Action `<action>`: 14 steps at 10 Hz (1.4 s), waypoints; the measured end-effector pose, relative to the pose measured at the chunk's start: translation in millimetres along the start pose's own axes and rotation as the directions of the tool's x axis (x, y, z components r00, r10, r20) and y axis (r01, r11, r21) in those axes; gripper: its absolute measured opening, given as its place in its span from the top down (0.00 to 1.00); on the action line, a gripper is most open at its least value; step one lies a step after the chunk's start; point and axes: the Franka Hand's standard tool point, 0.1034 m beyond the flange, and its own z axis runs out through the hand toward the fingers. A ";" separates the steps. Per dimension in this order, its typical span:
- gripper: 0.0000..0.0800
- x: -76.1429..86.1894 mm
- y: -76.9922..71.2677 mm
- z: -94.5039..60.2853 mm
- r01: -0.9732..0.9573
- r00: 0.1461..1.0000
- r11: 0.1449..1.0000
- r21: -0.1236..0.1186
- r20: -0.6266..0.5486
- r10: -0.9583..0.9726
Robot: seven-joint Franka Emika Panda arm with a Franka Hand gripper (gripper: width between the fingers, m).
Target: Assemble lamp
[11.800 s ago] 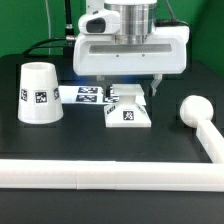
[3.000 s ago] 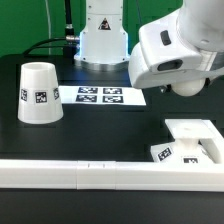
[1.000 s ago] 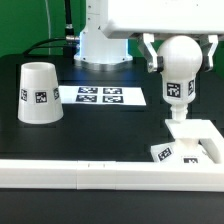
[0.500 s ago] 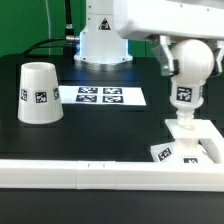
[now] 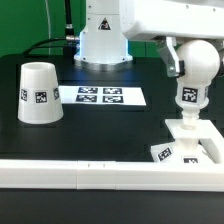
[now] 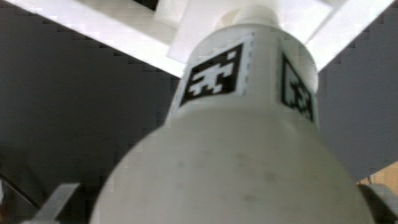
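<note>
Black tabletop point(image 5: 100, 135) carries the square base point(image 5: 207, 131) at the exterior view's right, and I hold the bulb point(image 5: 189, 96) upright over it, stem end down at the base's raised middle. My gripper point(image 5: 197, 62) pinches the bulb's round head between its fingers point(image 5: 170, 58). Well apart at the left stands the shade point(image 5: 38, 92), with the marker board point(image 5: 104, 97) between.

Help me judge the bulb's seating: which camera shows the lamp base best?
The exterior view. It shows the base, top face and tagged side, with the bulb upright and its stem reaching it. In the wrist view the bulb fills the frame; only white slivers beyond it may be the base.
</note>
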 end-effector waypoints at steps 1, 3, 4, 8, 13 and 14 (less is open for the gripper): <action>0.28 1.1 0.7 0.8 0.010 1.000 1.000 0.000 0.000 -0.010; 0.28 1.6 2.5 2.0 0.009 1.000 1.000 -0.001 0.001 -0.009; 0.28 0.6 4.7 3.3 0.009 1.000 1.000 -0.001 0.004 -0.009; 0.28 -3.7 6.5 9.0 0.003 1.000 1.000 0.002 0.016 -0.003; 0.28 -9.5 -1.5 16.8 0.009 1.000 1.000 0.000 0.002 -0.009; 0.28 -9.8 -2.0 16.4 0.009 1.000 1.000 -0.007 -0.015 -0.009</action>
